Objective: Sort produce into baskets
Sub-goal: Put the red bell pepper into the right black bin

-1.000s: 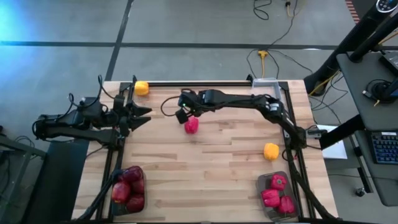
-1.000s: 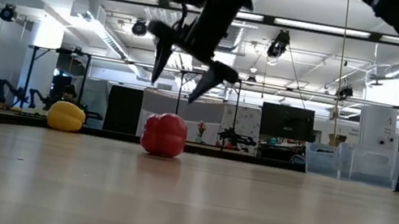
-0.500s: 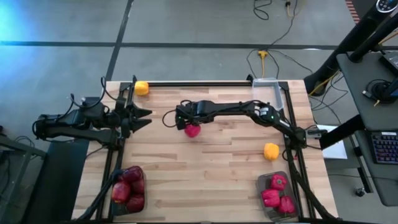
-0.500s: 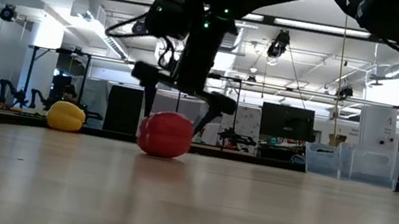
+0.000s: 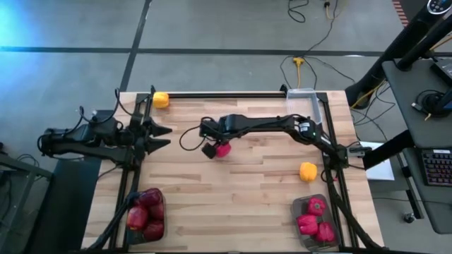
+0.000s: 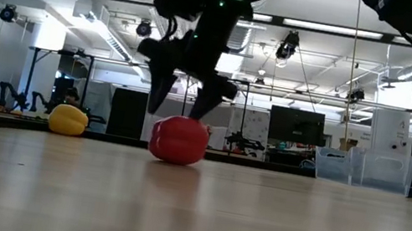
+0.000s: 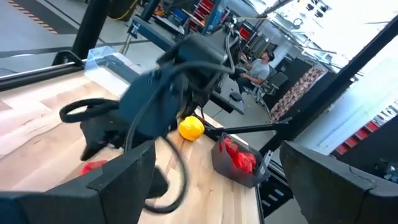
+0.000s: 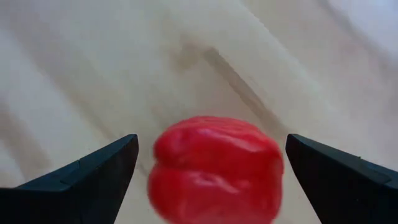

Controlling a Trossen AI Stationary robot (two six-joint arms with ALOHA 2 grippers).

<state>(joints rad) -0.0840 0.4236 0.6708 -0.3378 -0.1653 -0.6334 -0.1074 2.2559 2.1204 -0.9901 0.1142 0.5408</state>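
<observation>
A red-pink lumpy pepper point(image 5: 224, 148) rests on the wooden table near its middle; it also shows in the low view point(image 6: 178, 140). My right gripper point(image 5: 211, 147) is open right over it. Its fingers point(image 6: 160, 95) stand to either side of the pepper's top, and the right wrist view shows gaps on both sides of the pepper point(image 8: 214, 171). My left gripper point(image 5: 162, 134) waits open and empty above the table's left edge. A yellow one point(image 5: 161, 100) lies at the far left corner, and another point(image 5: 308, 171) lies at the right.
A dark bin point(image 5: 145, 215) with dark red apples stands at the near left corner. A bin point(image 5: 314, 220) with red peppers stands at the near right corner. A clear bin point(image 5: 304, 99) stands at the far right corner. Bare wood lies between them.
My right gripper has come down over the red pepper and moved a little toward the table's near edge, then risen slightly. The pepper has shifted a little toward the near edge and stays on the table.
</observation>
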